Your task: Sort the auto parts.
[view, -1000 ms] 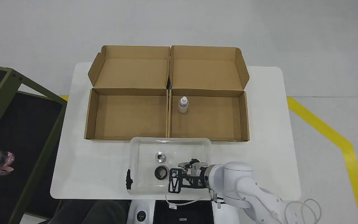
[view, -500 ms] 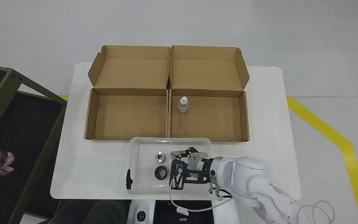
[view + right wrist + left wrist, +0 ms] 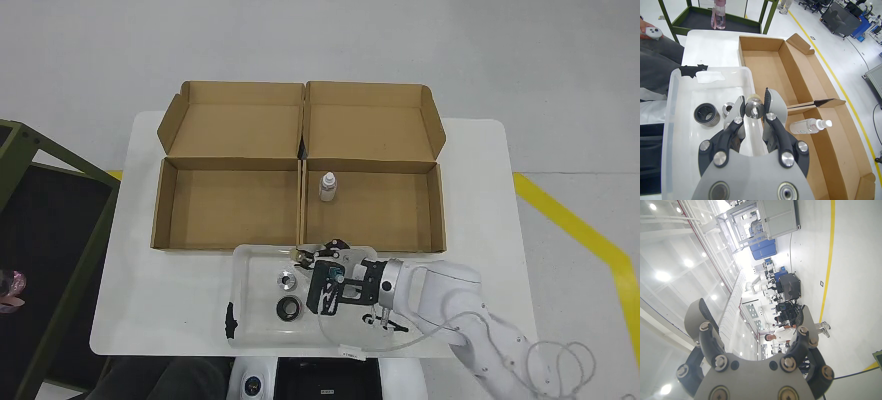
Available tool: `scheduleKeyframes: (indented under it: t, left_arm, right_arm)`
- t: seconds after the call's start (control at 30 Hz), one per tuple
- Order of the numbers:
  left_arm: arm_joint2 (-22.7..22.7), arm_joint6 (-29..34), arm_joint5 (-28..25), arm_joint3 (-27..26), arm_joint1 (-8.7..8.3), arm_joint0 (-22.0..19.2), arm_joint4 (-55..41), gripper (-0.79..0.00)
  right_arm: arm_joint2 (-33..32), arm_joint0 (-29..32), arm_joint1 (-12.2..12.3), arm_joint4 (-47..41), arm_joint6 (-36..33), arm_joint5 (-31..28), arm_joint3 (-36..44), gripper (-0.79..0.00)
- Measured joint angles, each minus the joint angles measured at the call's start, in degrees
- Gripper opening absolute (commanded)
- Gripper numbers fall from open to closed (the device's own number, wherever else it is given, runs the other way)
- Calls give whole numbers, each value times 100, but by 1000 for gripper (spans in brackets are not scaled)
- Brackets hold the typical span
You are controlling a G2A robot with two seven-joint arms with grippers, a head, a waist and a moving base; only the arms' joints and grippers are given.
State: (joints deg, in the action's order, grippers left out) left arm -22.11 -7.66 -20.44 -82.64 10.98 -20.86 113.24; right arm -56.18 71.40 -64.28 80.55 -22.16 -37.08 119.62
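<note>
Pinching small stepped metal part (image 3: 753,110) in right gripper (image 3: 754,106), fingers narrowed onto its sides, cream-capped end pointing away from wrist. Shifted over the last second from near side of clear plastic bin (image 3: 240,262) to its far rim, lifted off the floor with part carried along. Reads as pick done, carry under way, drop pending. Hanging just short of the cardboard boxes, roughly level with their shared divider: left box (image 3: 225,210) far-left, right box (image 3: 380,215) far-right with spray bottle (image 3: 327,186) by its left wall. Remaining on bin floor, near-left of fingertips: black-bored bearing (image 3: 289,308) nearer, small steel collar (image 3: 288,280) farther, apart from each other. Probably bound for left box, given bottle in right; can't confirm. Left gripper (image 3: 751,309) spread wide, gripping nothing, aimed out at the hall
</note>
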Motion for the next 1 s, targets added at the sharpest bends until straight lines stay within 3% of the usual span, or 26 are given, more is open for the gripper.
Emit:
scheduleKeyframes:
  t: [0.63,1.0]
  left_arm:
    - [0,0,0,0,0,0,0,0]
    - [0,0,0,0,0,0,0,0]
  right_arm:
    - [-523,-120,39,-549,292,-40,-78,-785]
    - [-621,-309,31,-795,-96,94,-318,-785]
